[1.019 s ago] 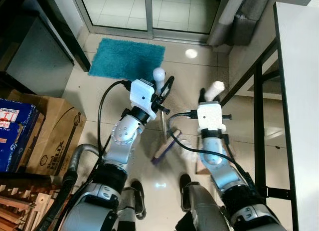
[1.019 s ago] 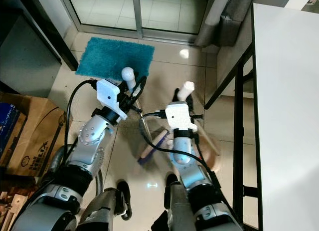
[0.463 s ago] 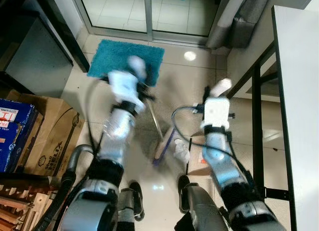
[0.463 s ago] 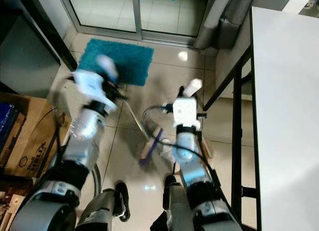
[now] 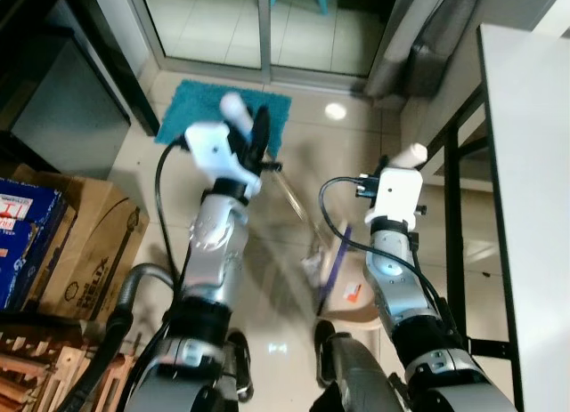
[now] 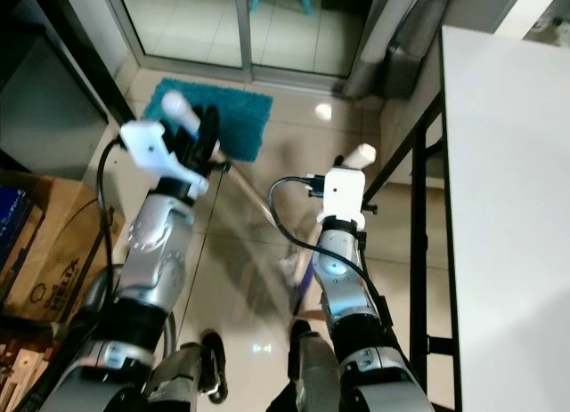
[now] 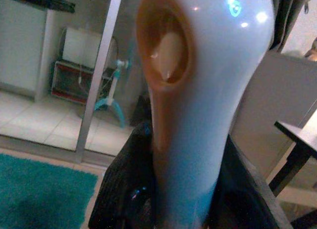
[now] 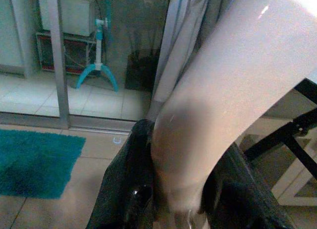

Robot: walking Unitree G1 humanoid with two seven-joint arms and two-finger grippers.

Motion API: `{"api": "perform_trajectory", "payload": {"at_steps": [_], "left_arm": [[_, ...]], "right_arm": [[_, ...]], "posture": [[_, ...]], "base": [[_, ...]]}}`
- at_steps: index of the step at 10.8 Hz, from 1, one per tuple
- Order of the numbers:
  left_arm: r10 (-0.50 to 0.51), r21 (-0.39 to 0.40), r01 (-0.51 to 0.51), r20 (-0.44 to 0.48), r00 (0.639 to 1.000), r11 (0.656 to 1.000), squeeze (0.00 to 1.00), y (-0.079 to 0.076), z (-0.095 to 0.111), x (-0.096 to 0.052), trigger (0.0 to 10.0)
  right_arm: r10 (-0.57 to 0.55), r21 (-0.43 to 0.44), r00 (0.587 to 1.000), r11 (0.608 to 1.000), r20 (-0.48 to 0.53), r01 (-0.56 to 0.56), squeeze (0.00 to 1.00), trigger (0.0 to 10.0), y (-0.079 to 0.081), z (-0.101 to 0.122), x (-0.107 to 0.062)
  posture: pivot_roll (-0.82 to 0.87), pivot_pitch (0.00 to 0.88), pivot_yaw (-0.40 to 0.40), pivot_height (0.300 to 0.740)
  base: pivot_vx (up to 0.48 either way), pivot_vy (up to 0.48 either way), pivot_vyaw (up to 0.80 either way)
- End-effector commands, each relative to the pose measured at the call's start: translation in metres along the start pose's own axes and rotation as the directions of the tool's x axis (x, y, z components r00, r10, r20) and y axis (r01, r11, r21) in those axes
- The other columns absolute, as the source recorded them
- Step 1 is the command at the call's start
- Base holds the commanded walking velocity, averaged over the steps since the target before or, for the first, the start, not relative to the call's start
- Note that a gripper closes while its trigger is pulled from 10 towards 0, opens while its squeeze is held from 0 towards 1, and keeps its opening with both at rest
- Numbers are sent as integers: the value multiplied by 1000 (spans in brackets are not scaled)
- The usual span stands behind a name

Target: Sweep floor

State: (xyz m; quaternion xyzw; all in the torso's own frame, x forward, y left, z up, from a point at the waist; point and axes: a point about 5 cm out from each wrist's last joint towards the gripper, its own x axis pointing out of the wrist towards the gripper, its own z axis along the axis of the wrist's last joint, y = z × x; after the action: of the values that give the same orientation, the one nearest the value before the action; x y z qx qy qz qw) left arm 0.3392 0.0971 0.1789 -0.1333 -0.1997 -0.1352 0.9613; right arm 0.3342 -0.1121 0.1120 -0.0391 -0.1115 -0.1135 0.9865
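Note:
My left gripper (image 5: 259, 138) is raised over the floor, shut on the broom's white handle (image 5: 233, 109). The thin shaft slants down to the blurred broom head (image 5: 313, 266) on the tiles. In the left wrist view the white handle (image 7: 198, 100), which has a hanging hole, stands between the black fingers (image 7: 124, 189). My right gripper (image 5: 403, 165) is shut on the dustpan's white handle (image 5: 411, 153). The dustpan (image 5: 349, 289) rests on the floor just right of the broom head. In the right wrist view that handle (image 8: 223, 95) sits between the fingers (image 8: 124, 189).
A teal mat (image 5: 191, 118) lies before the glass sliding door (image 5: 267, 29). Cardboard boxes (image 5: 89, 243) and a grey hose (image 5: 134, 287) stand at the left. A white table (image 5: 534, 207) on a black frame (image 5: 452, 207) bounds the right. A grey curtain (image 5: 427, 29) hangs at the back.
My left arm swung the broom out to the left and back, and the broom head has slid right to the dustpan. The right gripper shifted a little right. The camera tilted slightly.

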Motion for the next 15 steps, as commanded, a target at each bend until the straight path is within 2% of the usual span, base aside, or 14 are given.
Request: {"api": "perform_trajectory", "payload": {"at_steps": [1,2,3,4,5,6,7,8,11,13,15], "left_arm": [[-1,-6,1,18,1000,1000,0,-2,5,-1,10000],[-9,0,9,30,1000,1000,0,-1,9,-1,10000],[-65,92,60,58,996,994,0,1,19,2,10000],[-163,207,148,56,985,967,0,2,26,5,10000],[-240,278,225,23,970,934,0,2,26,5,10000],[-277,305,266,-7,961,915,0,2,22,3,10000],[-305,323,302,-40,951,897,0,1,14,1,10000],[-289,339,301,-87,953,891,0,2,-7,-7,10000],[-288,382,336,-179,941,861,0,-3,-39,-22,10000],[-275,365,324,-183,944,872,0,-9,-46,-22,10000],[-288,284,318,-143,947,904,0,-23,-47,-15,10000]], "right_arm": [[7,92,985,996,-172,9,0,10000,12,-25,-19],[6,91,985,996,-174,10,0,10000,12,-25,-19],[6,90,984,996,-176,10,0,10000,12,-26,-19],[5,88,985,996,-175,11,0,10000,11,-27,-20],[5,88,985,996,-174,11,0,10000,10,-28,-21],[10,91,984,996,-177,6,0,10000,10,-29,-23],[20,102,983,995,-180,-2,0,10000,10,-30,-24],[49,150,983,988,-174,-23,0,10000,11,-30,-28],[65,190,981,981,-184,-29,0,10000,12,-31,-37],[86,222,978,974,-191,-42,0,10000,16,-30,-43],[110,237,974,969,-197,-61,0,10000,21,-28,-45]], "posture": [[24,251,33,740],[26,251,32,740],[27,251,34,740],[24,255,37,740],[22,258,37,740],[15,263,38,740],[6,270,37,740],[-20,291,30,740],[-71,322,19,740],[-87,333,16,740],[-80,336,16,740]], "base": [[0,0,0],[0,0,0],[0,0,0],[0,0,0],[0,0,0],[0,0,0],[0,0,0],[0,0,0],[0,0,0],[0,0,0],[0,0,0]]}}
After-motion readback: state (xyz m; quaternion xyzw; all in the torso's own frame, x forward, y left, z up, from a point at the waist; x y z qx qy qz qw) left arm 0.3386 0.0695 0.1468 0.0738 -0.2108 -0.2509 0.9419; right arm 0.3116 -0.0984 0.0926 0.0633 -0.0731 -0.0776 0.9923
